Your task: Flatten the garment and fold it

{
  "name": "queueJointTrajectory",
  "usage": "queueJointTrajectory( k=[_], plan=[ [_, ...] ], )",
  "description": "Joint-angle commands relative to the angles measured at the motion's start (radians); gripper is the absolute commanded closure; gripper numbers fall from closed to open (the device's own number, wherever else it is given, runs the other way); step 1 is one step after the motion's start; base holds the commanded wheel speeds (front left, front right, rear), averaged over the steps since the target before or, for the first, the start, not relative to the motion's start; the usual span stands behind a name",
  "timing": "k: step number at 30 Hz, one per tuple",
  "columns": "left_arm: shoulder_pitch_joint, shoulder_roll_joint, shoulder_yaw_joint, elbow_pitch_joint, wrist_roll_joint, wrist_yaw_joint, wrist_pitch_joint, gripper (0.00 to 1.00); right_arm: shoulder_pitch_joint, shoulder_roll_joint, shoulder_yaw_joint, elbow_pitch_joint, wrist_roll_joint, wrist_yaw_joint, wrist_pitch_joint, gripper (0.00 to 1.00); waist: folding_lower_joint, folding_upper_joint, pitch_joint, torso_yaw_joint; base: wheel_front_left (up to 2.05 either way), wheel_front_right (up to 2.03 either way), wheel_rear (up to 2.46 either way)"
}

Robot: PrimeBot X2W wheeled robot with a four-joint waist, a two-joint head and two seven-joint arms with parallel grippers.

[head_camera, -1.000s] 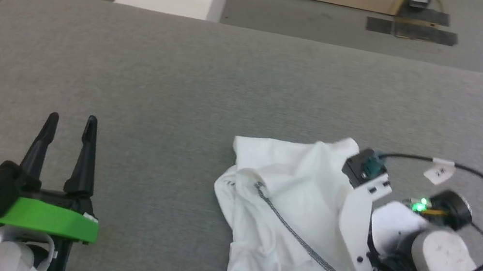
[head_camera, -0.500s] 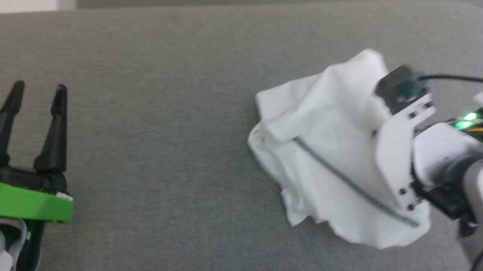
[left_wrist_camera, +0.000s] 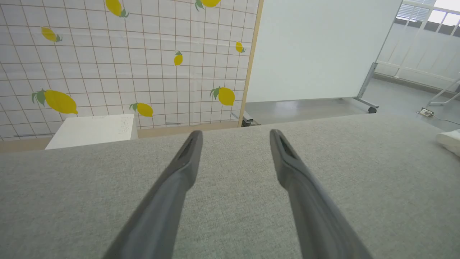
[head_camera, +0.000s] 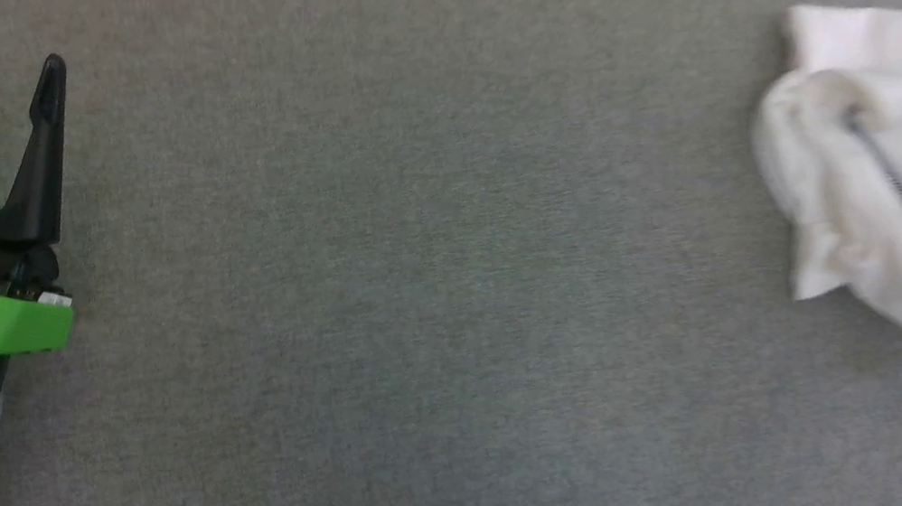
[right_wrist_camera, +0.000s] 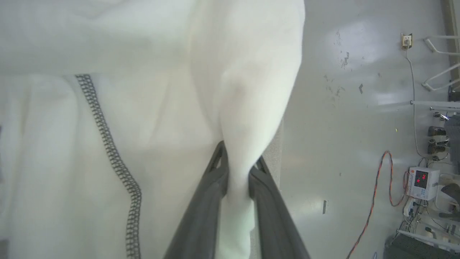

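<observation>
While right tool (right_wrist_camera: 239, 156) pinches garment (right_wrist_camera: 161, 108) | left tool (left_wrist_camera: 235, 133) spread, empty

Head view looks down on the table (head_camera: 430, 268) — left wrist low along it, right close against garment (right_wrist_camera: 151, 108).

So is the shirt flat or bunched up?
Bunched: the shirt lies crumpled, a fold pinched in the right gripper.

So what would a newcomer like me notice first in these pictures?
The crumpled white shirt with a dark zigzag seam, bunched at the right of the grey padded surface. The right hand has a fold of it pinched between its two dark fingers, while the left hand is open at the lower left, facing a lemon-print wall.
</observation>
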Motion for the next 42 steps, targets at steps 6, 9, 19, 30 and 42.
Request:
queueJointTrajectory(
  k=[6,9,19,30,42],
  plan=[
    [-0.009,0.024,0.02,-0.035,-0.009,0.002,0.016,0.0,-0.003,-0.013,-0.202,0.074,-0.095,-0.002,-0.048,1.0,-0.0002,-0.0001,0.172,0.099,0.0,0.0,0.0],
    [-0.002,0.027,0.025,-0.042,-0.014,0.005,0.016,0.0,-0.011,-0.018,-0.266,0.115,-0.125,-0.002,-0.081,1.0,-0.0002,-0.0001,0.181,0.114,0.0,0.0,0.0],
    [0.001,0.0,-0.006,0.003,-0.022,0.009,-0.005,0.0,-0.025,0.032,-0.37,0.164,-0.219,-0.002,-0.153,0.0,-0.0002,-0.0001,0.092,0.138,0.0,0.0,0.0],
    [0.034,-0.08,-0.058,0.145,-0.026,0.017,-0.046,0.0,-0.059,-0.034,-0.152,0.003,-0.077,-0.002,-0.21,0.0,-0.0002,-0.0001,-0.253,0.201,0.0,0.0,0.0],
    [0.091,-0.131,-0.056,0.213,0.003,0.083,-0.06,0.0,0.047,0.281,-0.185,-0.202,-0.007,-0.002,-0.516,0.0,-0.0002,-0.0001,-0.489,0.303,0.0,0.0,0.0]
  ],
)
